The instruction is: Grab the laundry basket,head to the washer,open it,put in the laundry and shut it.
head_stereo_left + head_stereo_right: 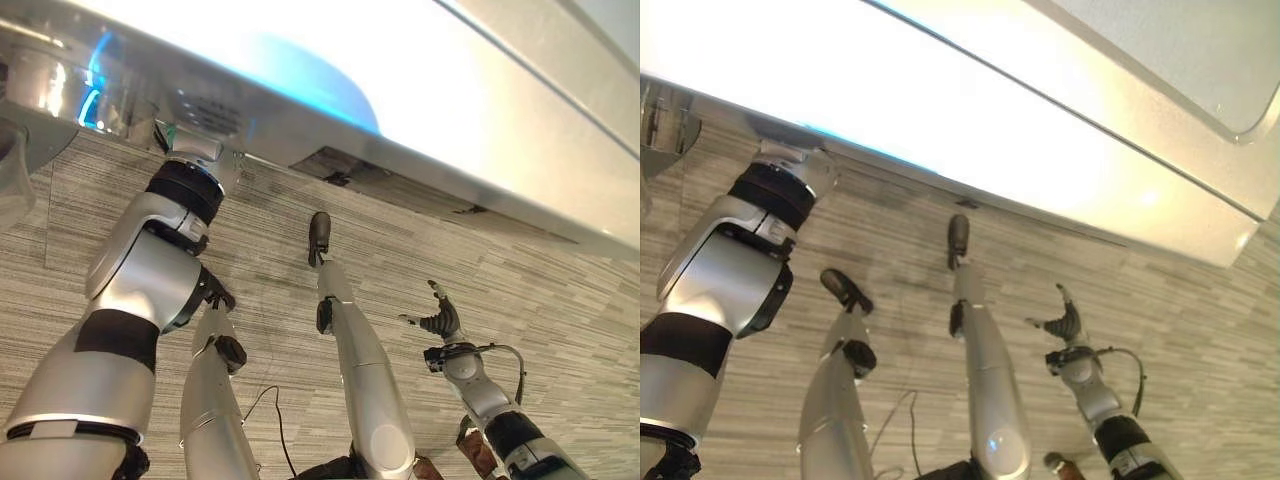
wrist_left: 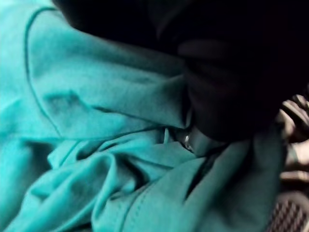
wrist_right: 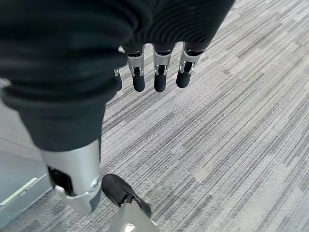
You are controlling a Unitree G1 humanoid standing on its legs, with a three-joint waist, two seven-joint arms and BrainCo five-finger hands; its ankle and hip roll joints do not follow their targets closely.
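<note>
Teal cloth (image 2: 91,145) bunched and creased right up against the left hand's dark cover (image 2: 231,72); can't tell whether those fingers are open or closed, hidden by the cloth. Left arm reaching into the white washer (image 1: 380,90). Right hand (image 1: 441,318) low over the grey striped carpet (image 3: 231,145), well away from the cloth. Fingers (image 3: 161,72) of that hand hanging straight and loose, holding nothing, only carpet past the fingertips.

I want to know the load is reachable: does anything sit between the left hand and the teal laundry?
Nothing visible does: the crumpled teal cloth lies right against the left hand, at its dark cover.
</note>
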